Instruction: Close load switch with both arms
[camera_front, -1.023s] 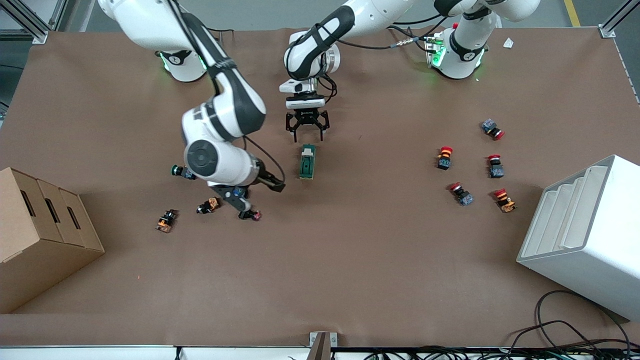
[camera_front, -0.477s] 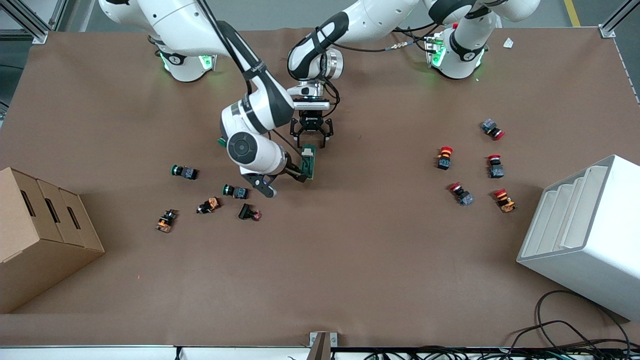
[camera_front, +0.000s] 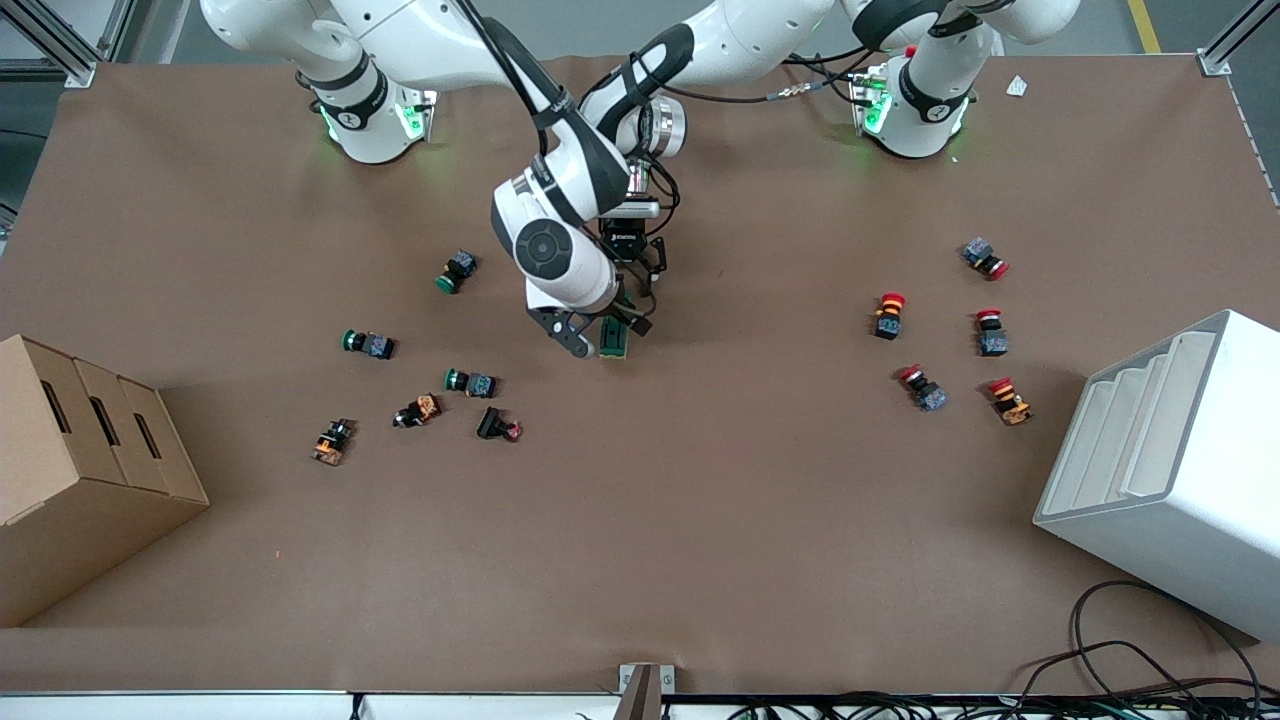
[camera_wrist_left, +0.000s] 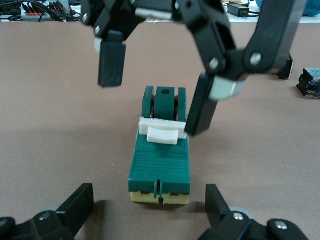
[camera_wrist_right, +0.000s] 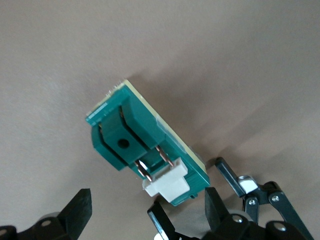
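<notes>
The right arm has swung in from over the green buttons, where it was a second ago, and the left gripper has come down a little toward the switch. The right gripper's (camera_wrist_left: 154, 97) fingers (camera_wrist_left: 111, 62) are spread apart: one hangs clear of the switch (camera_wrist_left: 160, 160), and the other stands just beside the white lever (camera_wrist_left: 162, 131), though I cannot tell if it touches. My left gripper (camera_wrist_left: 149, 195) is released too, with one finger on either side of the switch's cream-edged end and no contact that I can see. In the right wrist view the right gripper (camera_wrist_right: 146, 200) hangs open over the switch (camera_wrist_right: 145, 145), lever end closest. The front view shows both grippers low over the switch (camera_front: 615, 338), the right gripper (camera_front: 603, 335) from the arm based toward the left end of the table and the left gripper (camera_front: 635, 285) just beside it. The switch lies flat on the brown table (camera_front: 700, 520), about midway between the two arms' ends. Green buttons (camera_front: 470, 382) are scattered toward the right arm's end and red buttons (camera_front: 890, 315) toward the left arm's end. Nearer the front camera, a cardboard box (camera_front: 80, 470) sits at the right arm's end and a white rack (camera_front: 1170, 470) at the left arm's end.
</notes>
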